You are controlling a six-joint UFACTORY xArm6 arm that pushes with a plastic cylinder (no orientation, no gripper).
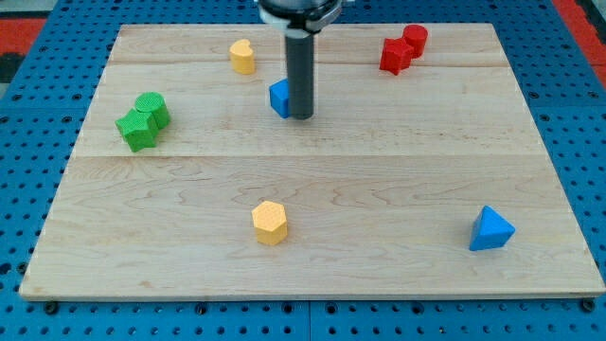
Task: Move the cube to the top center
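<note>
A blue cube sits on the wooden board a little above the middle, left of centre. My tip stands right against the cube's right side, partly hiding it. The dark rod runs up from there to the view's top edge.
A yellow heart-like block lies up-left of the cube. Two red blocks sit at the top right. Two green blocks sit at the left. A yellow hexagonal block lies at bottom centre, a blue triangular block at bottom right.
</note>
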